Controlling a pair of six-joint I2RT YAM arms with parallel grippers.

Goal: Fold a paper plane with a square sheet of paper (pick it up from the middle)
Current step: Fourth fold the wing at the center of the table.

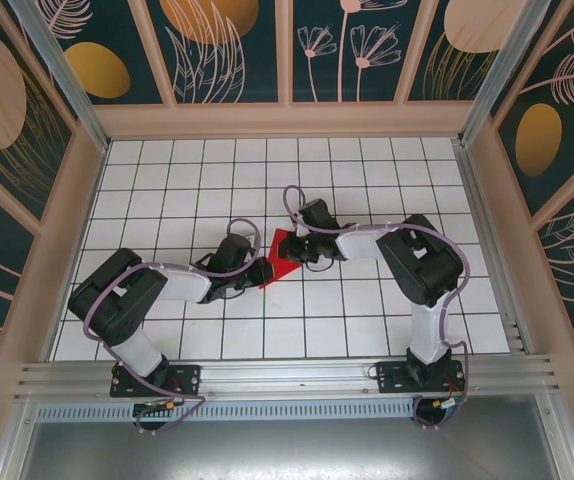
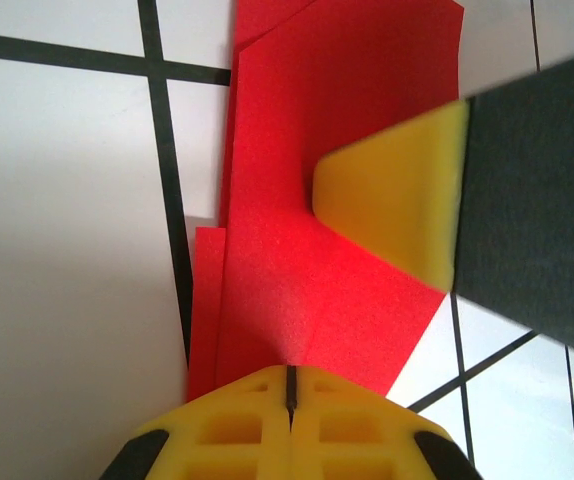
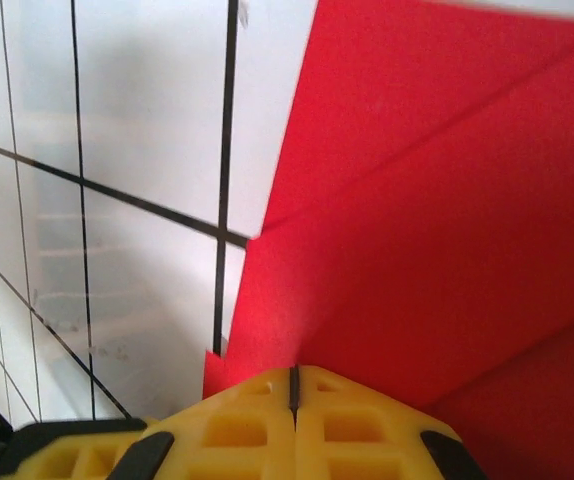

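Observation:
The square sheet of paper [image 1: 283, 254] is bright red and partly folded, with several layers. It lies on the white grid table between my two grippers. My left gripper [image 1: 263, 270] is at its near-left corner, jaws shut, and a crease in the red paper [image 2: 287, 200] runs straight into the slit between the fingertips [image 2: 289, 378]. My right gripper [image 1: 298, 246] is on the sheet's far-right side, its yellow finger [image 2: 392, 200] touching the same crease. In the right wrist view the jaws [image 3: 293, 378] are shut where a fold of the paper [image 3: 417, 250] meets them.
The white grid table [image 1: 217, 180] has black lines and is boxed in by a low wooden rim and patterned walls [image 1: 287, 118]. An aluminium rail [image 1: 287, 375] carries both arm bases at the near edge. Both arms bend inward toward the middle.

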